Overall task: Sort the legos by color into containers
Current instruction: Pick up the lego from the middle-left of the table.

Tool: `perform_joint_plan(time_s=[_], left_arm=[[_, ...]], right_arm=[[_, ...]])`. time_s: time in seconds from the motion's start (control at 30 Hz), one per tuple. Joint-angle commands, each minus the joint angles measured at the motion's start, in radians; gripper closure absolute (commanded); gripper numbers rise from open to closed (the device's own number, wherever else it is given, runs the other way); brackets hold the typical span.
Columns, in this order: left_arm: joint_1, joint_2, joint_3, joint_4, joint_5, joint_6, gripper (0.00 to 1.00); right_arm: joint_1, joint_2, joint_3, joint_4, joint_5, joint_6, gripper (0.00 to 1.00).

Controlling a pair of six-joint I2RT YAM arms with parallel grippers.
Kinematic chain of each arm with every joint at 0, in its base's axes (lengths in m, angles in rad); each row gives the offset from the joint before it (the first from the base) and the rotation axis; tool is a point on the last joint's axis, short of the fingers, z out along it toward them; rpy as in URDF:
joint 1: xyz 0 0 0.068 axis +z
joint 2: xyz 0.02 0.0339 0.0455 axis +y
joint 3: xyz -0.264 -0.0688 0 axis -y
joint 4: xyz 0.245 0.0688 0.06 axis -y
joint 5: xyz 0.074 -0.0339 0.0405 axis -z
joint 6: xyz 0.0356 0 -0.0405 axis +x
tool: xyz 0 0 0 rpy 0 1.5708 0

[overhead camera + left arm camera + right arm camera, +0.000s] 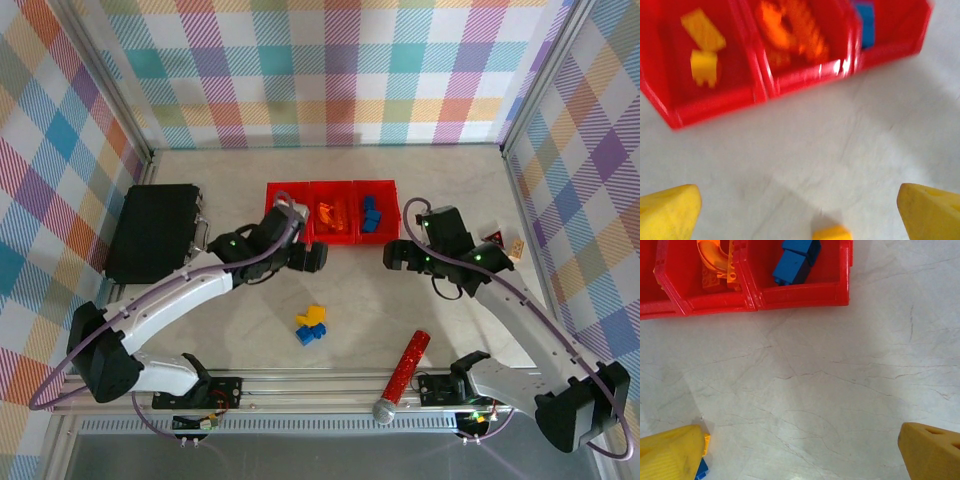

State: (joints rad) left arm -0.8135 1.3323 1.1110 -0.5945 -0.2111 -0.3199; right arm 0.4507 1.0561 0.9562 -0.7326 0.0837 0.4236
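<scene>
Three joined red containers (335,212) stand at the back middle of the table. In the left wrist view the left bin holds yellow legos (702,47), the middle one orange legos (792,32), the right one blue legos (866,22). A loose yellow lego (315,316) and a blue lego (310,333) lie together on the table in front. My left gripper (305,255) hovers open just in front of the bins, its yellow fingers (667,212) wide apart with nothing between them. My right gripper (400,255) is open over bare table near the blue bin (795,260), also with nothing between its fingers (932,450).
A large black case (155,232) lies at the left. A red glittery cylinder with a silver end (402,375) rests near the front rail. A small tan block (516,246) and a dark triangular piece (494,236) sit by the right wall.
</scene>
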Motion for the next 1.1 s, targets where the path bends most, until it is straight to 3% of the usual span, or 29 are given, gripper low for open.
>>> perform_joint_plan(time_s=[0.0, 0.47, 1.07], left_arm=[[-0.063, -0.027, -0.054, -0.113, -0.034, -0.089, 0.0], [-0.217, 0.229, 0.014, -0.184, 0.02, -0.199, 0.19], [-0.222, 0.446, 0.022, -0.071, 0.047, -0.243, 0.39]], right_arm=[[-0.007, 0.017, -0.011, 0.045, -0.049, 0.03, 0.01], [-0.006, 0.009, -0.031, 0.05, -0.052, 0.047, 0.01], [-0.006, -0.008, -0.054, 0.036, -0.032, 0.024, 0.01]])
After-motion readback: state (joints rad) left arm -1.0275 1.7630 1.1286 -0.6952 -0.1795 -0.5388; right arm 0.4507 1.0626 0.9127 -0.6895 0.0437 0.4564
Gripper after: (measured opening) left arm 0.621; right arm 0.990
